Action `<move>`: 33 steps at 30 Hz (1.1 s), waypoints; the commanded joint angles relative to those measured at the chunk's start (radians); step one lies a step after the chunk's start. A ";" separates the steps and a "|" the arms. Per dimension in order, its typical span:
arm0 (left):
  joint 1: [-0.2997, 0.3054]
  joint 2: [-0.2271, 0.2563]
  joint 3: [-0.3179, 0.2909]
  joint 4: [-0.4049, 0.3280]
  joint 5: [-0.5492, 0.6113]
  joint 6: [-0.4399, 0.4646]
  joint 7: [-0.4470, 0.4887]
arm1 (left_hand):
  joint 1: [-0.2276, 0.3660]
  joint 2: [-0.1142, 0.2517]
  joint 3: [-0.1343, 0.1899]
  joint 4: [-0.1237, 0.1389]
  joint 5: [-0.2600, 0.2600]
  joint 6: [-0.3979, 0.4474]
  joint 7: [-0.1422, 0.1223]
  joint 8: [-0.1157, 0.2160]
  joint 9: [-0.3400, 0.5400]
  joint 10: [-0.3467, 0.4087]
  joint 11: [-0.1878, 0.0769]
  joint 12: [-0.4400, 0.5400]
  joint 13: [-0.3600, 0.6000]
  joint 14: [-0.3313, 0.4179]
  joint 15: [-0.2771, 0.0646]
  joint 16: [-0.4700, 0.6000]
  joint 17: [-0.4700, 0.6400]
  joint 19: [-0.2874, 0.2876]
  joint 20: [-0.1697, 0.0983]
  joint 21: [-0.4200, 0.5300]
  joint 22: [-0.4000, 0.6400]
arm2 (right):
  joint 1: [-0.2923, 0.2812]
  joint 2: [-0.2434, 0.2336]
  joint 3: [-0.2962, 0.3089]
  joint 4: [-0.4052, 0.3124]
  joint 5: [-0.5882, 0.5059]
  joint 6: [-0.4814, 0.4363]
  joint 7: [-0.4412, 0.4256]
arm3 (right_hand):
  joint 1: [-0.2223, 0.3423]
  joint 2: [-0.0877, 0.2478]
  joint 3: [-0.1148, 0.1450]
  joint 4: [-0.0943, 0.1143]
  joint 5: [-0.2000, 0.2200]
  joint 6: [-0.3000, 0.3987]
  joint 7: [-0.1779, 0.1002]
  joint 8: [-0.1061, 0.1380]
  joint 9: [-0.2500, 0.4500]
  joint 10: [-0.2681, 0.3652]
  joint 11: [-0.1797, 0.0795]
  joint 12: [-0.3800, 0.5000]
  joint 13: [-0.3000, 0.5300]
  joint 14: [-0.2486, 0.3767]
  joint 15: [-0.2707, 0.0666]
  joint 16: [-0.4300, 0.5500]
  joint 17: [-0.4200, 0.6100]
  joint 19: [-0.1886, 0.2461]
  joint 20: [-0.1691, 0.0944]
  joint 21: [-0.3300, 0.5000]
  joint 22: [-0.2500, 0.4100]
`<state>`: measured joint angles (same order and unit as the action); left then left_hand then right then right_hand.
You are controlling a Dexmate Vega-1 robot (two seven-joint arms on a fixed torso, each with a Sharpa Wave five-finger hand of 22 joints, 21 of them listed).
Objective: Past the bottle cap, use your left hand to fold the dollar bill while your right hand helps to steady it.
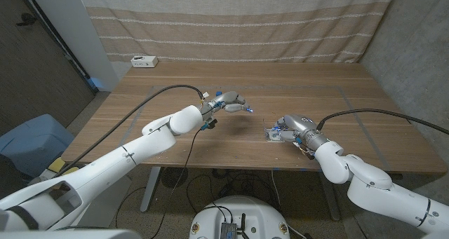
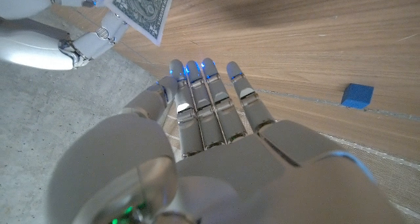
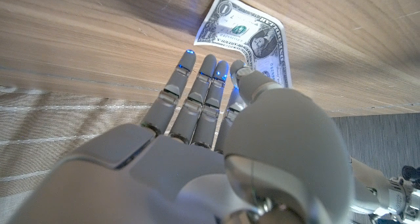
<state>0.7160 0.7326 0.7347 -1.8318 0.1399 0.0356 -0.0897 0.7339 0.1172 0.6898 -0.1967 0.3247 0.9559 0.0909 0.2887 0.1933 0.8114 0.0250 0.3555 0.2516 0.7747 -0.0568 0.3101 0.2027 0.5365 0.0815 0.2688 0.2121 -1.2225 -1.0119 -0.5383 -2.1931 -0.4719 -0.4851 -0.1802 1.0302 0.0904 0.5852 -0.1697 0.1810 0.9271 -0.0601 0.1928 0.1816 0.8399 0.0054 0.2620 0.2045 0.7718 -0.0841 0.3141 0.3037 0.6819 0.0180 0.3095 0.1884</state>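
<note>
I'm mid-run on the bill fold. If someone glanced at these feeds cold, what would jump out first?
Probably the dollar bill, bent and held up off the wooden table between the right hand's thumb and fingers. Next, the left hand raised above the table's middle, holding nothing, apart from the bill. A small blue bottle cap sits alone on the wood in the left wrist view.

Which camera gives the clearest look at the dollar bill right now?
The right wrist view: the dollar bill is held in the right hand, its face readable past the fingers. The left wrist view catches one corner at the frame edge; the head view shows a small patch beside the right hand.
</note>
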 commanded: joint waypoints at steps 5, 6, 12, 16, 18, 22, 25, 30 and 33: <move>-0.050 0.016 0.043 -0.059 0.150 0.022 -0.153 | 0.020 -0.012 0.003 0.008 0.018 0.026 0.001 -0.002 0.003 0.013 0.008 0.002 0.007 0.037 -0.003 0.006 -0.003 0.026 -0.019 0.022 0.008 | 0.010 0.003 -0.028 -0.005 -0.015 -0.025 0.029 | 0.007 0.008 0.009 -0.001 0.000 0.020 -0.001 0.013 0.000 0.024 -0.003 0.009 0.001 0.003 -0.047 0.007 0.009 -0.004 -0.002 0.004 0.004; -0.057 0.015 0.048 -0.060 0.154 0.028 -0.172 | 0.020 -0.013 0.003 0.008 0.018 0.025 0.001 -0.003 0.003 0.009 0.007 0.000 0.007 0.038 -0.003 0.005 -0.004 0.026 -0.021 0.022 0.008 | 0.010 0.003 -0.029 -0.005 -0.015 -0.026 0.030 | 0.007 0.008 0.009 -0.001 -0.001 0.020 -0.001 0.013 0.000 0.024 -0.002 0.009 0.001 0.003 -0.048 0.007 0.010 -0.004 -0.002 0.005 0.004; -0.087 0.000 0.070 -0.054 0.159 0.037 -0.253 | 0.032 -0.005 0.017 0.008 0.025 0.016 -0.002 -0.017 0.001 -0.004 0.003 -0.012 0.003 0.022 -0.004 -0.012 -0.013 0.026 -0.026 0.027 0.010 | 0.009 0.002 -0.031 -0.005 -0.015 -0.029 0.029 | 0.015 0.016 0.012 -0.004 0.000 0.022 -0.001 0.011 0.000 0.025 -0.003 0.008 0.000 -0.001 -0.051 0.009 0.017 -0.007 -0.004 0.004 0.004; -0.107 -0.017 0.085 -0.031 0.148 0.030 -0.297 | 0.043 0.001 0.033 0.009 0.032 -0.006 -0.004 -0.039 -0.001 -0.030 -0.001 -0.032 -0.005 0.001 -0.001 -0.034 -0.022 0.024 -0.032 0.032 0.012 | 0.012 0.001 -0.035 -0.001 -0.014 -0.029 0.035 | 0.024 0.024 0.017 -0.006 0.002 0.021 -0.003 0.009 0.000 0.024 -0.005 0.006 0.000 -0.004 -0.053 0.010 0.021 -0.009 -0.006 0.004 0.004; -0.116 -0.027 0.091 -0.017 0.140 0.019 -0.312 | 0.046 0.000 0.038 0.009 0.034 -0.020 -0.006 -0.050 -0.002 -0.038 0.002 -0.040 -0.008 -0.014 0.003 -0.047 -0.025 0.020 -0.032 0.033 0.012 | 0.014 0.001 -0.038 0.002 -0.014 -0.027 0.038 | 0.028 0.028 0.019 -0.007 0.002 0.022 -0.005 0.009 0.000 0.024 -0.007 0.005 0.000 -0.004 -0.053 0.012 0.024 -0.010 -0.007 0.004 0.004; -0.129 -0.044 0.098 0.008 0.118 -0.006 -0.334 | 0.050 0.006 0.048 0.012 0.037 -0.036 -0.007 -0.065 -0.004 -0.057 0.003 -0.054 -0.013 -0.025 0.005 -0.061 -0.027 0.009 -0.032 0.032 0.013 | 0.017 0.000 -0.041 0.005 -0.013 -0.029 0.044 | 0.042 0.036 0.022 -0.011 0.002 0.022 -0.007 0.007 0.000 0.030 -0.009 0.005 0.000 -0.007 -0.062 0.016 0.034 -0.015 -0.011 0.004 0.005; -0.143 -0.055 0.107 0.022 0.108 -0.019 -0.356 | 0.052 0.011 0.051 0.014 0.037 -0.040 -0.006 -0.069 -0.004 -0.057 0.002 -0.056 -0.015 -0.026 0.005 -0.063 -0.026 0.005 -0.030 0.032 0.013 | 0.018 -0.001 -0.044 0.007 -0.017 -0.034 0.046 | 0.058 0.047 0.028 -0.015 0.004 0.021 -0.011 0.005 0.000 0.031 -0.012 0.004 0.000 -0.011 -0.071 0.018 0.041 -0.022 -0.015 0.003 0.005; -0.155 -0.071 0.114 0.043 0.085 -0.042 -0.377 | 0.029 0.016 0.046 0.033 0.035 -0.044 -0.005 -0.077 -0.004 -0.058 0.003 -0.064 -0.019 -0.028 0.010 -0.069 -0.023 -0.003 -0.027 0.032 0.013 | 0.021 -0.005 -0.051 0.010 -0.021 -0.031 0.052 | 0.060 0.042 0.031 -0.012 0.003 0.021 -0.015 0.003 0.000 0.035 -0.018 0.003 -0.001 -0.011 -0.069 0.015 0.040 -0.017 -0.015 0.007 0.006; -0.163 -0.078 0.120 0.050 0.079 -0.053 -0.389 | 0.014 0.019 0.043 0.042 0.034 -0.055 -0.008 -0.086 -0.005 -0.071 -0.002 -0.074 -0.023 -0.039 0.018 -0.077 -0.021 -0.015 -0.022 0.030 0.014 | 0.023 -0.006 -0.054 0.011 -0.025 -0.031 0.055 | 0.057 0.039 0.032 -0.009 0.002 0.022 -0.015 0.003 0.000 0.035 -0.020 0.002 -0.001 -0.008 -0.069 0.013 0.038 -0.017 -0.015 0.008 0.006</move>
<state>0.5990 0.6982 0.8241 -1.8356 0.2526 0.0222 -0.4173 0.7665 0.1385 0.7295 -0.1645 0.3565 0.9108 0.0836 0.2073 0.1858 0.7479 0.0231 0.2871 0.2282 0.7461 -0.0414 0.2394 0.1780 0.5318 0.0572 0.2933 0.2210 -1.2054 -1.0125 -0.5810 -2.1886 -0.4861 -0.5144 -0.1401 1.0874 0.1397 0.6122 -0.1814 0.1810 0.9488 -0.0716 0.1957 0.1817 0.8665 -0.0107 0.2663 0.2047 0.7640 -0.0841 0.3261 0.3418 0.6642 0.0001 0.3095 0.1934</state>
